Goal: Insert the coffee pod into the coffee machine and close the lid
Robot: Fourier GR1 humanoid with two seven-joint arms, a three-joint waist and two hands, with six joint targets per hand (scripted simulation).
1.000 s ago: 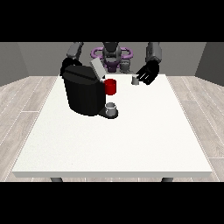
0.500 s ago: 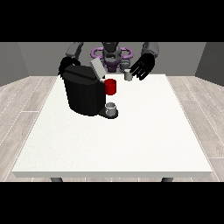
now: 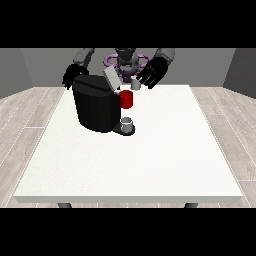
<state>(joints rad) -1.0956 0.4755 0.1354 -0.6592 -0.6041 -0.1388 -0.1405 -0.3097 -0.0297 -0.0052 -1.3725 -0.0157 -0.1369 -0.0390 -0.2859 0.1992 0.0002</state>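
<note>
White table (image 3: 150, 165), near half bare. A grey cup (image 3: 127, 123) is seated on the drip tray of the black machine (image 3: 95, 104); what is in the cup can't be made out. The machine's red front part (image 3: 127, 99) is seen just above the cup, and the lid (image 3: 110, 78) is tilted up, open. Behind it, a small grey pod (image 3: 135, 85) is held in the hand at the view's right (image 3: 153, 73). The hand at the view's left (image 3: 71, 76) is behind the machine; its fingers can't be told.
</note>
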